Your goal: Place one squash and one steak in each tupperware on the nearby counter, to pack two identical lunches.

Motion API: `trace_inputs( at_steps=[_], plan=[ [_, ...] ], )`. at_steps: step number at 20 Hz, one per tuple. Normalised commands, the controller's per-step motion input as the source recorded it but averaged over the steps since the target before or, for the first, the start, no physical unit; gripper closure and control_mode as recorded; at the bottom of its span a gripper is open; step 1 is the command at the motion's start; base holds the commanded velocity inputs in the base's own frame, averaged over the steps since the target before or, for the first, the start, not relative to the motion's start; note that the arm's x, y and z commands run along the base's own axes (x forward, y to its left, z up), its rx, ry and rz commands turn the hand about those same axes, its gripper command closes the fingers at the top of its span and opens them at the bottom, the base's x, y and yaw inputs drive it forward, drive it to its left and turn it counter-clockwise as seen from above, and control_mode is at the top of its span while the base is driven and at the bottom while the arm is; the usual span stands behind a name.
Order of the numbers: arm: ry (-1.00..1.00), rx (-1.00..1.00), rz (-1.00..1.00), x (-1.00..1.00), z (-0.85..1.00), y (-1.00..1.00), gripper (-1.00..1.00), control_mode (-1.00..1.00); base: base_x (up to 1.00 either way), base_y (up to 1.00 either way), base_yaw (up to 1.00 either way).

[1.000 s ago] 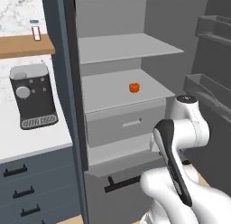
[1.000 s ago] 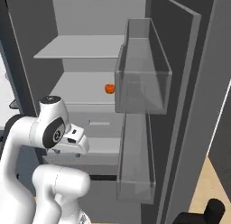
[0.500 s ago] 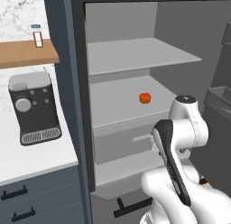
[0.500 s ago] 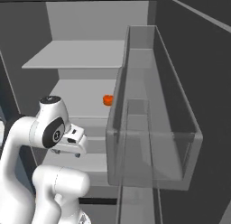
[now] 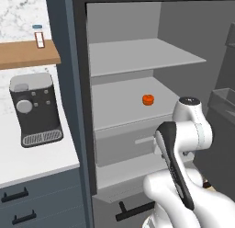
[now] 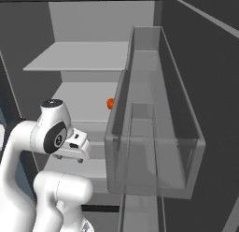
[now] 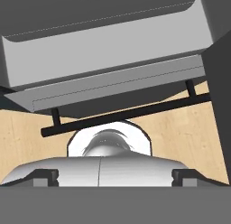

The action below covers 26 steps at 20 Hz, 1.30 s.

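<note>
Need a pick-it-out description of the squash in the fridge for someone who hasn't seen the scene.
Start at the open fridge to the right of the coffee machine on the white counter. Of its two grey shelves, take the lower shelf, just above the drawer. The squash is the small round orange-red thing on it, the only colour among grey.

One squash [image 5: 147, 99], small, round and orange-red, sits alone on the middle fridge shelf [image 5: 124, 103], well back from its front edge
</note>
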Motion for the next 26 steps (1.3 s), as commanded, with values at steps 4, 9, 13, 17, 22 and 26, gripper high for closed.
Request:
trace_inputs(
  at_steps=[4,9,13,17,22,26],
  plan=[
    [0.0,0.0,0.0,0.0,0.0,0.0,-1.0,1.0,0.06,0.0,0.0],
    [0.0,0.0,0.0,0.0,0.0,0.0,-1.0,1.0,0.03,0.0,0.0],
    [-0.35,0.0,0.07,0.12,0.01,0.0,-1.0,-1.0,0.04,0.0,0.0],
    [-0.63,0.0,0.11,0.11,0.12,-0.03,-1.0,-1.0,0.0,0.0,0.0],
    [-0.53,0.0,0.09,0.28,0.29,-0.04,-1.0,-1.0,0.0,0.0,0.0],
    [-0.49,0.0,0.0,0.54,0.13,-0.15,-1.0,-1.0,0.0,0.0,0.0]
  ],
)
